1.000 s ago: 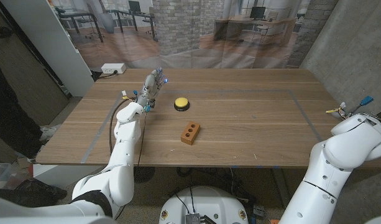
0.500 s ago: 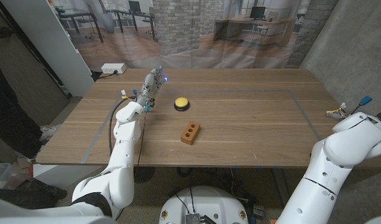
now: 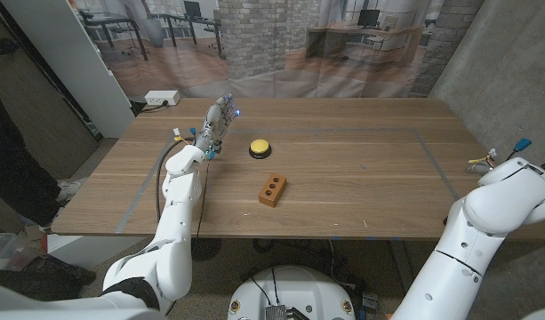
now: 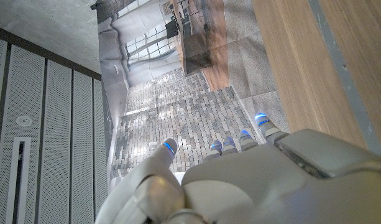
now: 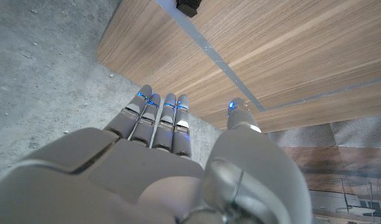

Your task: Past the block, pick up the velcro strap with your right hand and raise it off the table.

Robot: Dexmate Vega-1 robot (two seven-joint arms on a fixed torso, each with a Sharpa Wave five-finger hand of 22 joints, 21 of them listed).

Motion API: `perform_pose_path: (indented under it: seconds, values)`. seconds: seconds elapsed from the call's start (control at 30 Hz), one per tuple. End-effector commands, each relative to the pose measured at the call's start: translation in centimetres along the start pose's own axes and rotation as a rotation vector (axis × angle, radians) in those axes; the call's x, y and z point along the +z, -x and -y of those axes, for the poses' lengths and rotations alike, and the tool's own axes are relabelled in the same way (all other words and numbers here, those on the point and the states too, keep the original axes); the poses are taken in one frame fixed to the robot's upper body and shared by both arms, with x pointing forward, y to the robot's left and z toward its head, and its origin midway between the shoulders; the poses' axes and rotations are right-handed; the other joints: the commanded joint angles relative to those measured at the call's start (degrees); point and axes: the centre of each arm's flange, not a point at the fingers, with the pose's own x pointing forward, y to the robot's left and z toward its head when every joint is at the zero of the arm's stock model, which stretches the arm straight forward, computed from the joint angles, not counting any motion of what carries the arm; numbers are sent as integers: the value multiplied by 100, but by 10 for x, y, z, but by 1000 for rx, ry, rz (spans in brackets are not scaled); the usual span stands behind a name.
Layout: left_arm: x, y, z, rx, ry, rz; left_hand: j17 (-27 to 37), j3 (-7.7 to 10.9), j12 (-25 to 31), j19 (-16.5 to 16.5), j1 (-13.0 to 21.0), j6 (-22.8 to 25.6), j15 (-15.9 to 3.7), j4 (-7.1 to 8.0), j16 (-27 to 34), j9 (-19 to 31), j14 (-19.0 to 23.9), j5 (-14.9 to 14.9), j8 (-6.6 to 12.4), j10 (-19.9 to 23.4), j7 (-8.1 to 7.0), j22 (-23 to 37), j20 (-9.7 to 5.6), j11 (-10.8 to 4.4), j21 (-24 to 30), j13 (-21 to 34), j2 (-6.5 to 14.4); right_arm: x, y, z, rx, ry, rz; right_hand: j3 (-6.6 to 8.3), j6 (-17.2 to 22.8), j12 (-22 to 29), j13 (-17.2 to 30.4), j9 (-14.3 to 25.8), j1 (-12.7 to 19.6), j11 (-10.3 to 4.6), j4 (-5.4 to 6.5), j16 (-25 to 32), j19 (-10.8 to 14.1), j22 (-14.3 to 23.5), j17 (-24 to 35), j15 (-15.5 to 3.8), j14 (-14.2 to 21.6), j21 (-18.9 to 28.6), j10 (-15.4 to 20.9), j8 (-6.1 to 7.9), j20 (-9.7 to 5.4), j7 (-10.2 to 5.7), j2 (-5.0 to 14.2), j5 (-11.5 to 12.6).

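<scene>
A brown wooden block (image 3: 272, 189) with round holes lies near the table's middle. My left hand (image 3: 219, 120) is raised over the far left of the table, its fingers stretched and holding nothing (image 4: 240, 180). My right arm (image 3: 508, 196) hangs beside the table's right edge. In the right wrist view my right hand (image 5: 165, 162) is off the table's edge, in front of a grey wall, with its fingers straight, its thumb apart and nothing in it. A small dark thing (image 5: 189, 6) sits on the wood at that picture's edge; I cannot tell what it is.
A yellow button (image 3: 260, 148) on a dark base stands beyond the block, to the right of my left hand. Grey tape (image 3: 436, 164) marks a rectangle on the wooden table (image 3: 361, 178). A white power strip (image 3: 162, 98) lies past the far left corner.
My right arm has sunk slightly at the table's right edge. The left hand, the block and the button have not moved.
</scene>
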Motion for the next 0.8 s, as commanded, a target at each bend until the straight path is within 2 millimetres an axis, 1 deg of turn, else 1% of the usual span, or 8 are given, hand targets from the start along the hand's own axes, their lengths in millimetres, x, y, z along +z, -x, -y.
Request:
perform_pose_path:
  seconds: [0.03,0.1,0.23,0.47,0.8]
  values:
    - [1,3,1,-2,2,6,15,29,19,38,-65,-379,14,-10,31,14,-649,11,21,-399,-5,19,16,13,-2,12,303,-3,-3,-4,102,-4,-48,-56,48,-4,31,7,43,-6,14,-7,45,-1,30,7,55,17,28,6,-237,7,-60,51]
    - [1,3,0,0,1,6,15,27,20,43,-67,-376,10,-10,31,14,-647,11,22,-394,-8,19,12,12,-3,12,299,-3,-3,-4,107,0,-51,-86,90,-8,32,7,29,9,27,-10,49,0,32,2,69,13,37,13,-239,5,-102,55]
    - [1,3,0,-1,2,8,16,22,21,48,-73,-377,6,-7,32,14,-646,10,20,-390,-10,20,15,9,-7,12,292,-2,-4,-5,110,4,-52,-146,228,-2,34,11,19,-24,52,-17,58,2,34,-8,105,1,103,41,-264,-17,-179,75]
    - [2,4,0,-1,2,10,17,16,22,55,-83,-369,11,-4,34,14,-641,9,22,-388,-10,20,12,10,-12,12,284,-1,-4,-6,121,9,-61,-159,263,-11,35,13,80,-46,52,-22,76,4,33,-50,140,-5,130,31,-314,-53,-194,107]
    - [2,4,0,-1,2,13,18,4,22,58,-99,-365,11,1,33,14,-641,9,21,-383,-8,21,18,11,-24,11,272,-1,-7,-8,155,13,-74,-192,406,7,38,16,189,-78,49,-8,134,6,32,-110,270,-4,266,43,-376,-69,-244,158]
